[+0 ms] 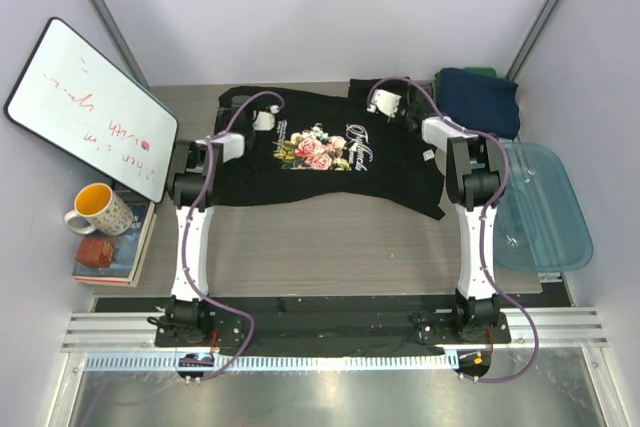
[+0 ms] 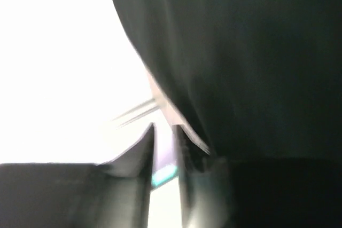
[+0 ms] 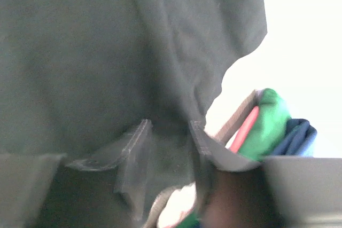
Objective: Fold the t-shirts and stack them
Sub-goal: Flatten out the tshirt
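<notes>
**Shirt laid out flat, first fold not yet made**

Black tee (image 1: 320, 162) lies print-up across the far half of the worktop (image 1: 330, 242). It is mostly flat, though its near right corner trails off in a loose point. At the far right corner of the worktop sits the stack. The navy tee (image 1: 478, 99) is on top in the overhead view, and the right wrist view also shows a green tee (image 3: 267, 126) and a coral-red one (image 3: 247, 127) there.

I judge we are at the end of the spreading step. Both arms are at the shirt's far edge, the left gripper (image 1: 260, 119) toward the far left and the right gripper (image 1: 385, 102) toward the far right.

From my left wrist view, the fingers (image 2: 145, 145) stand only a sliver apart. Bright worktop shows through the gap, and the shirt's edge runs just beside the right-hand finger. Nothing looks pinched. On the right wrist the fingers (image 3: 134, 141) are parted moderately. Dark cloth fills the view behind and between them, and the gap is far wider than the fabric, so I read it as touching, not gripping.

The next move calls for both sets of fingers to close on that far edge together. They should then carry it evenly toward the near edge so the crease stays straight. If one side lags, the print panel could twist.
</notes>
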Available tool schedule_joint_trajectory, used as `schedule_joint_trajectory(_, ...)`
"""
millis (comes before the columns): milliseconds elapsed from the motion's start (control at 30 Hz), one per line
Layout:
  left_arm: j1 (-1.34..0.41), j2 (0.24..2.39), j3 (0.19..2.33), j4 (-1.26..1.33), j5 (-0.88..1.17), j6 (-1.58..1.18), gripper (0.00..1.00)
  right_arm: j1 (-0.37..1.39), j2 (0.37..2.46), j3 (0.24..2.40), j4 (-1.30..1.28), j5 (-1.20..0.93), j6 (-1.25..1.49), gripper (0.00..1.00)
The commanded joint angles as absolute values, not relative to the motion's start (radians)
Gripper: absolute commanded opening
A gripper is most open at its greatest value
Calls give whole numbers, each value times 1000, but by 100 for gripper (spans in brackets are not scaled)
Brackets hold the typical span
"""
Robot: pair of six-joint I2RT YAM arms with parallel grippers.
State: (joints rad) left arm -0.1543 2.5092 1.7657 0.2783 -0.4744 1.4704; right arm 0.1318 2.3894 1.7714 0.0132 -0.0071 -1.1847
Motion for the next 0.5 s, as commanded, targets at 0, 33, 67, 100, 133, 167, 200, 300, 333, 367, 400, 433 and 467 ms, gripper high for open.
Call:
schedule_joint_trajectory(0,-143,2269,1610,434,-456,1424,44,138,2130,1720,-104,-89,-1124,55)
schedule_joint_trajectory(33,-144,2188,1580,452,-448,1416,57,138,2102,1710,-127,-98,-1106,58)
schedule_joint_trajectory(67,-144,2149,1553,451,-433,1410,63,137,2070,1707,-176,-104,-1095,62)
schedule_joint_trajectory(100,-144,2111,1502,443,-427,1404,63,138,2015,1709,-211,-127,-1083,67)
schedule_joint_trajectory(133,-146,2030,1476,414,-417,1390,63,137,1984,1721,-262,-150,-1074,67)
schedule_joint_trajectory(167,-146,1988,1448,388,-387,1379,63,135,1959,1727,-387,-175,-1083,67)
schedule_joint_trajectory(200,-147,1938,1398,350,-359,1365,61,133,1938,1730,-459,-205,-1095,69)
schedule_joint_trajectory(300,-138,1768,1317,96,-208,1313,58,127,1890,1743,-785,-310,-1181,68)
schedule_joint_trajectory(333,-135,1729,1295,13,-160,1310,58,129,1888,1730,-860,-333,-1205,68)
schedule_joint_trajectory(367,-135,1659,1278,-132,-108,1330,58,129,1896,1723,-1002,-336,-1259,67)
schedule_joint_trajectory(400,-132,1631,1229,-197,-34,1348,59,127,1902,1709,-1047,-334,-1269,66)
schedule_joint_trajectory(433,-132,1600,1206,-266,-3,1374,59,121,1907,1674,-1078,-331,-1267,65)
schedule_joint_trajectory(467,-132,1556,1181,-349,46,1431,57,115,1916,1655,-1098,-330,-1250,64)
